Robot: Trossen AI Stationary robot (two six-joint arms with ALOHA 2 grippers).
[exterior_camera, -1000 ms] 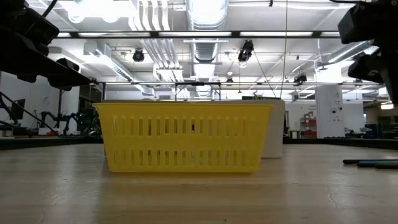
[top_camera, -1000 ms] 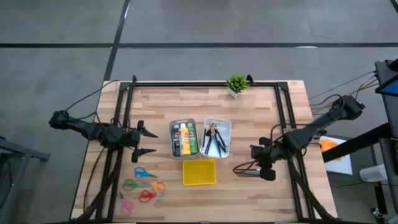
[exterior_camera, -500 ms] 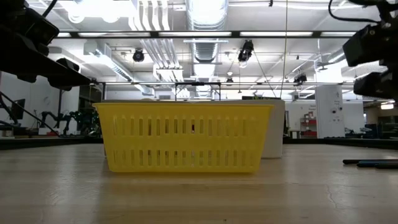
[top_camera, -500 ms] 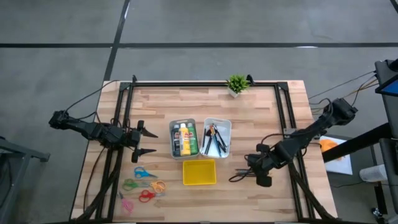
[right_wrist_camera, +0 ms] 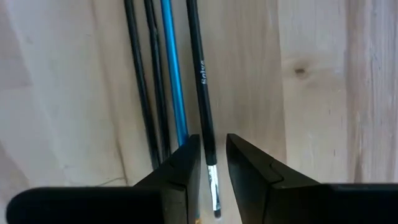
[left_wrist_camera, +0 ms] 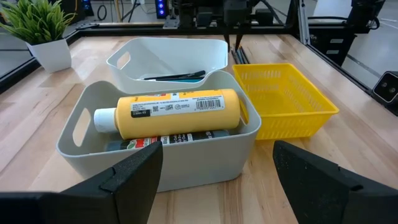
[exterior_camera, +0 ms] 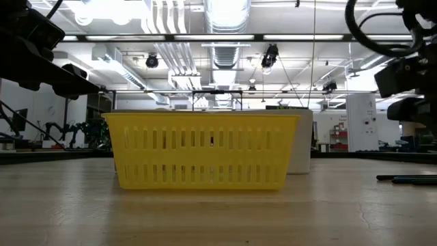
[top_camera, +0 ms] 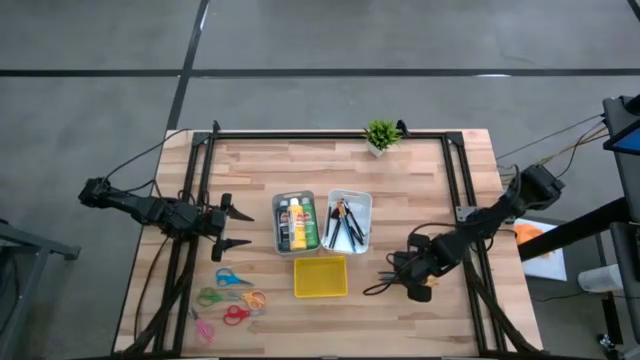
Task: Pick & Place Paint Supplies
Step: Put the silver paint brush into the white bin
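We see the right gripper (right_wrist_camera: 210, 163) low over the wooden desk (top_camera: 400, 180) near its right edge, jaws narrowly apart astride a thin black-handled paintbrush (right_wrist_camera: 200, 87) lying flat; we cannot tell whether they touch it. Just beside it lie a slim blue pencil (right_wrist_camera: 172, 68) and two more dark brushes (right_wrist_camera: 142, 81). The left gripper (top_camera: 232, 227) waits open near the left edge, facing the grey bin (left_wrist_camera: 87, 127) holding the yellow paint bottle (left_wrist_camera: 174, 112).

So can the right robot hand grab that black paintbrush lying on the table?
Probably yes. The right gripper hangs just above the black brush, a finger on either side, and nothing covers it. The blue-handled brush lies close beside it, so it might get nudged or pinched too.
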